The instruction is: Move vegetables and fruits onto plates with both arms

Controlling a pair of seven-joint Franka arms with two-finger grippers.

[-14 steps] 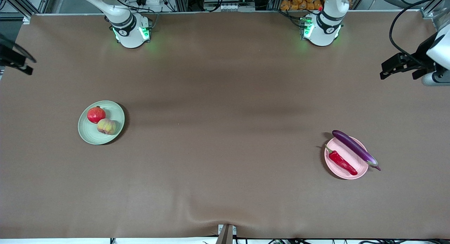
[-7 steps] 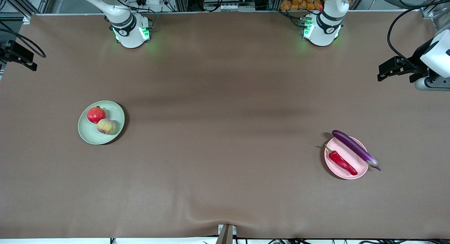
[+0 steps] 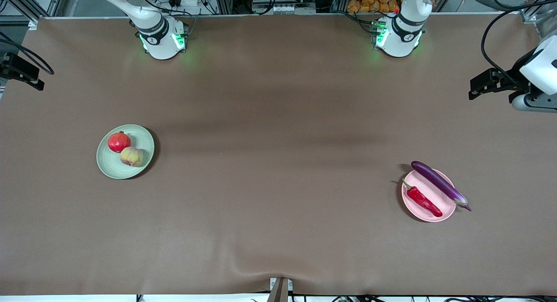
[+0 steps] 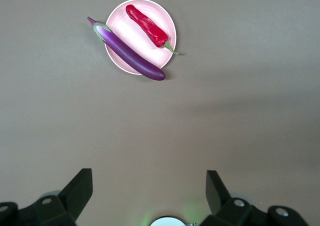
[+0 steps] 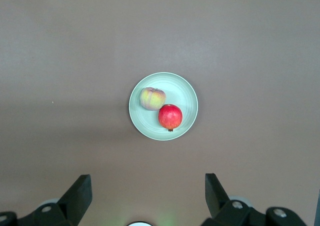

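The green plate [image 3: 114, 166] sat toward the right arm's end of the table, holding the pomegranate [image 3: 119, 142] and the peach [image 3: 131, 156] touching each other, the peach nearer the front camera. The pink plate [image 3: 417, 210] sat toward the left arm's end; the chili [image 3: 423, 201] lay on it, the eggplant [image 3: 439, 182] across its rim. The left gripper [image 4: 149, 198] and right gripper [image 5: 148, 198] hung high over bare table at their own ends, jaws wide, holding nothing
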